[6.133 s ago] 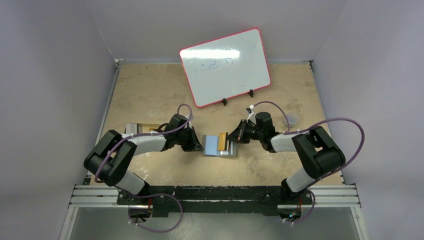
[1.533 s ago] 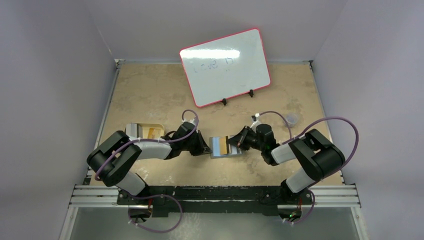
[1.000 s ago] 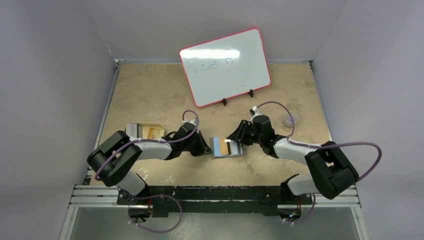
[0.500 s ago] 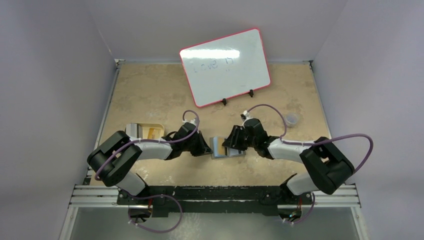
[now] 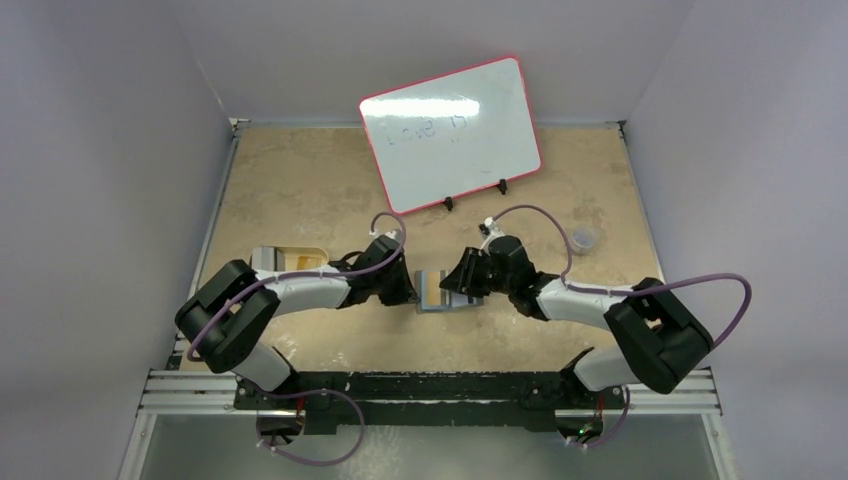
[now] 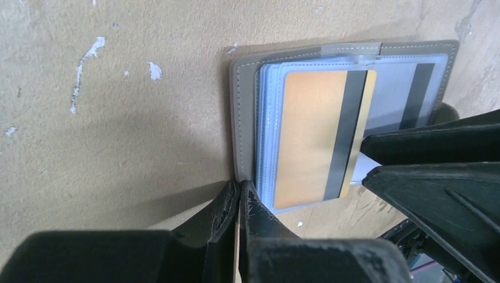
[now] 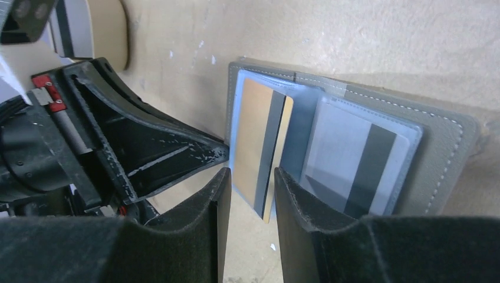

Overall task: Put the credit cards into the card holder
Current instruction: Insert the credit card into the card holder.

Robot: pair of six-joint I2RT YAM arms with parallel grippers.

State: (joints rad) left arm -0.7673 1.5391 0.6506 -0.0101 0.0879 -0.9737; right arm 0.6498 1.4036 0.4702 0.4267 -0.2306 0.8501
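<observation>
Protruding from card holder (image 7: 443, 168), gold credit card (image 7: 253, 138), end at parted right pincer (image 7: 252, 173)

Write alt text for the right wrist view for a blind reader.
A gold card with a black stripe lies mostly inside the left clear pocket of an open grey card holder, its near end between the parted right jaws. The shut left jaws meet the holder's left edge; a silver striped card fills the right pocket.
</observation>
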